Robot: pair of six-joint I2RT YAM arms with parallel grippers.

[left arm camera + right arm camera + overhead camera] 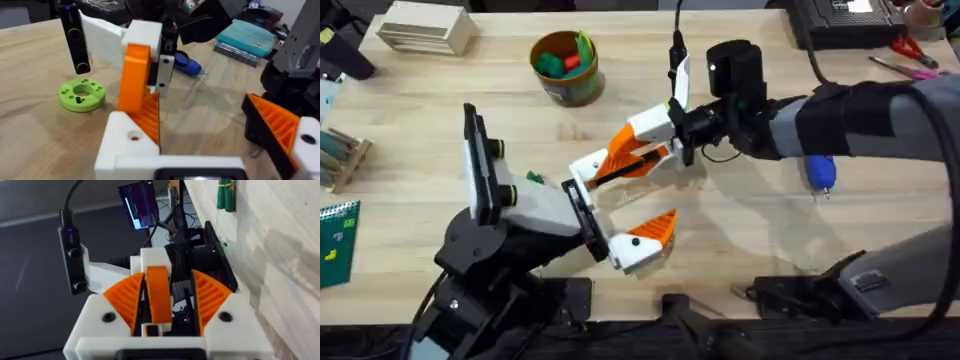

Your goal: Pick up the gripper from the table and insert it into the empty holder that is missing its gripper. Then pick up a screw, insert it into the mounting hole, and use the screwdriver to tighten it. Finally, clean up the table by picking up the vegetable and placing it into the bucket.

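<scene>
Right gripper (638,158) is clamped on the orange gripper (157,292), pinched upright between its ribbed pads. It sits at table centre, right at the left gripper (610,215), whose fingers are spread wide. In the left wrist view the orange piece stands directly over the white holder (127,145), its long axis pointing down onto the mount, touching or almost touching; can't tell if it's seated. My read: insertion step, the move is straight along that axis. Screwdriver (820,172) lies beside the right arm, so that arm is nearer.
</scene>
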